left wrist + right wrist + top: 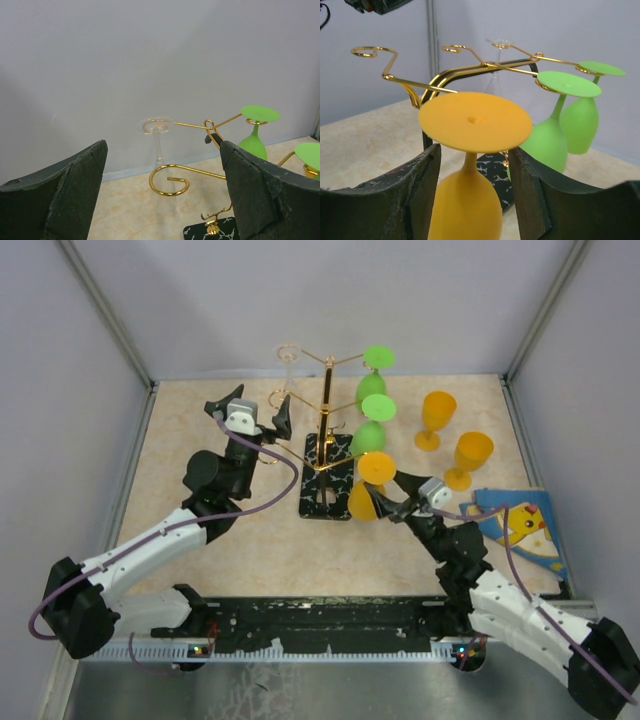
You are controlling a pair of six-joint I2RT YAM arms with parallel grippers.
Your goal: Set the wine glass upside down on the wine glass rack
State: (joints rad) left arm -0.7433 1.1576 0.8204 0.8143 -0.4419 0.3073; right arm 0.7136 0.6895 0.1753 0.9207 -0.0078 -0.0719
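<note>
The rack [326, 410] is thin metal wire with a glossy gold finish. Its base [320, 502] is black with white veins, like stone. The orange wine glass [475, 122] looks like smooth, matt plastic, and the green glasses [547, 145] look the same. The clear glass [159, 147] is shiny. The left gripper [162, 144] has dark, matt, rough fingers [70, 195] with worn edges. The table [200, 430] is beige, speckled and matt.

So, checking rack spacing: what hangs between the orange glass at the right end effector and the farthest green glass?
A second green glass, hung upside down on the rack; the top and right wrist views show it.
</note>
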